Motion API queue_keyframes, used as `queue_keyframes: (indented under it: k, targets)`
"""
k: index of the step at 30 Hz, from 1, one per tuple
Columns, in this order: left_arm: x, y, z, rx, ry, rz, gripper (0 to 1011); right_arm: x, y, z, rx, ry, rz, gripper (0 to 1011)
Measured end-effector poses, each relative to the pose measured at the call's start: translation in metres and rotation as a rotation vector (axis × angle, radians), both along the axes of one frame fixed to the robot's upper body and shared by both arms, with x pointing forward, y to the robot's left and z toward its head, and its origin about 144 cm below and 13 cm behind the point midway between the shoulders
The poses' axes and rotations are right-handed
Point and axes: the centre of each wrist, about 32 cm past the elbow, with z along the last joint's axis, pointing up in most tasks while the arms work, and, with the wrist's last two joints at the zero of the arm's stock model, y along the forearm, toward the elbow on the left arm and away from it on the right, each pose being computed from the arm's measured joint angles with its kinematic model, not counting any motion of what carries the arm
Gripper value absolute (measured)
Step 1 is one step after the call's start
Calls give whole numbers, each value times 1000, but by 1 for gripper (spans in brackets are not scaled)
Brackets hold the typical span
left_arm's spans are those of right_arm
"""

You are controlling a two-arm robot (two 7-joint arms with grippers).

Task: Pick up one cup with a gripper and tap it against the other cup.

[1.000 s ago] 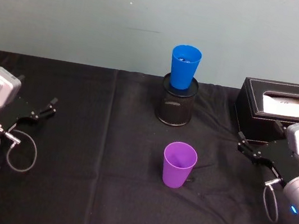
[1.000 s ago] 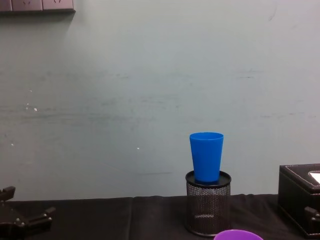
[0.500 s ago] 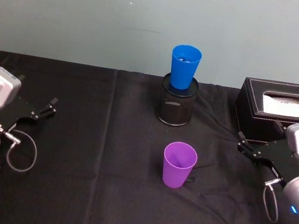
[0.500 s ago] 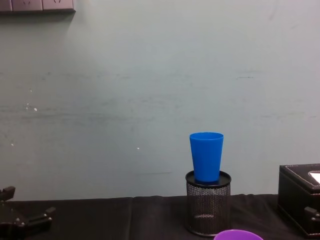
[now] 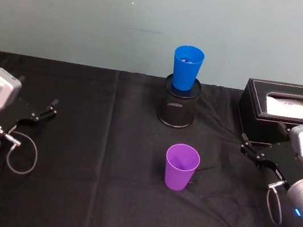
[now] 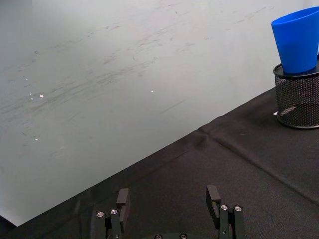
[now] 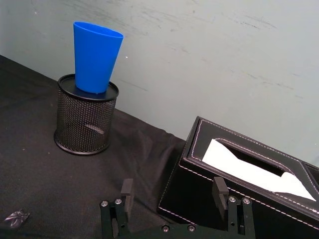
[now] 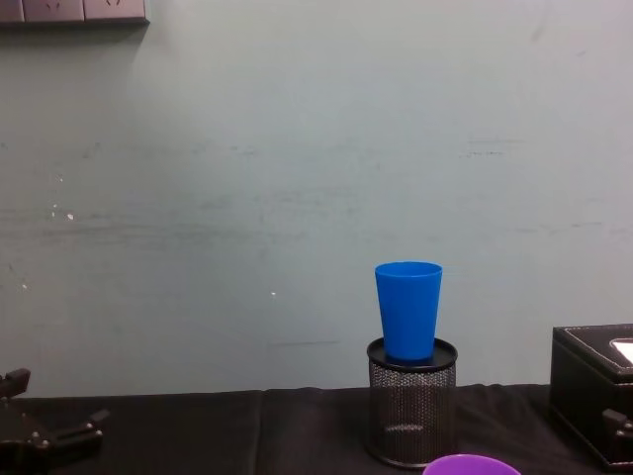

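Aiming your open-jawed right gripper (image 5: 244, 144) at the purple plastic tapered tumbler (image 5: 181, 167), close squarely on its wall. Your left gripper (image 5: 51, 108), jaws open, rests at far left.

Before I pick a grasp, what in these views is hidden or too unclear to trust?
Purple cup: the chest view's bottom edge cuts off all but its rim.
Tissue box: cut off by the chest view's right edge.
Dark scrap on the cloth, right wrist view: too small to identify.
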Motion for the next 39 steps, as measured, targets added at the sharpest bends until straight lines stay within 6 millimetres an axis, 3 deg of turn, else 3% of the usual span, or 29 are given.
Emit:
queue_keyframes:
  k: [39]
  targets:
    - [0,0,0,0,0,0,1000,0,0,0,0,0,0,1003]
